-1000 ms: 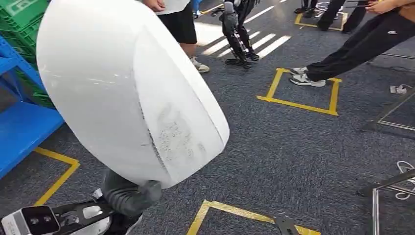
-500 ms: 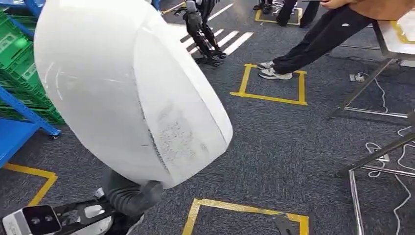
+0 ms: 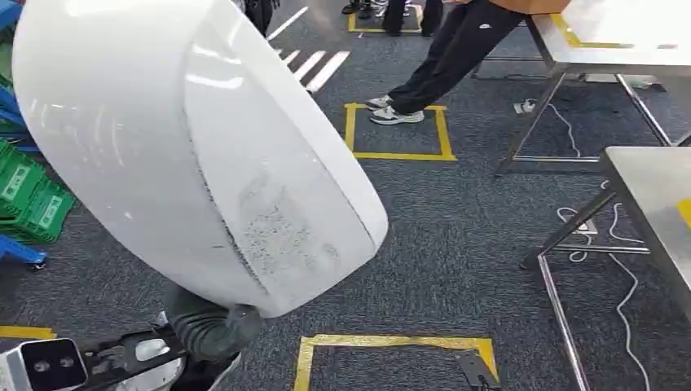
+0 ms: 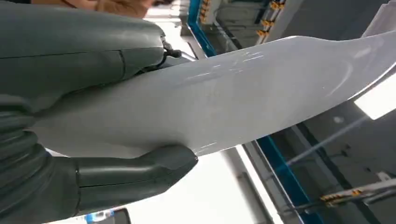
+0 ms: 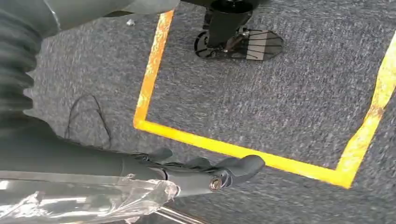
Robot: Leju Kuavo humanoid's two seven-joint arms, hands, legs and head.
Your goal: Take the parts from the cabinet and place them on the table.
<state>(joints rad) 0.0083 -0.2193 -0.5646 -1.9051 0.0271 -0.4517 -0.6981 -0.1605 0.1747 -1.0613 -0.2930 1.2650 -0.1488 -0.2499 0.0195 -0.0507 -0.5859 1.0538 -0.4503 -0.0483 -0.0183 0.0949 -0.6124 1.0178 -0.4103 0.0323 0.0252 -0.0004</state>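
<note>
A large white curved shell part (image 3: 195, 155) takes up the left half of the head view, held up in front of me and tilted. My left hand (image 4: 70, 51) grips its edge, with the thumb (image 4: 135, 170) on one face of the white part (image 4: 243, 98) and the fingers on the other. In the head view the dark ribbed wrist of my left hand (image 3: 208, 326) sits under the part's lower rim. My right hand (image 5: 196, 175) hangs over the carpet with its fingers stretched out and nothing in them. A bare steel table (image 3: 660, 195) stands at the right.
A second steel table (image 3: 627, 32) stands at the far right, with a person's legs (image 3: 440, 57) beside it. Green crates (image 3: 33, 204) sit at the left on blue shelving. Yellow tape squares (image 3: 395, 130) mark the grey carpet, and white cables (image 3: 607, 236) lie under the near table.
The whole picture has shifted left as the camera turned right: the blue shelf slid partly out of frame and two steel tables came in. The white part stays in my left hand.
</note>
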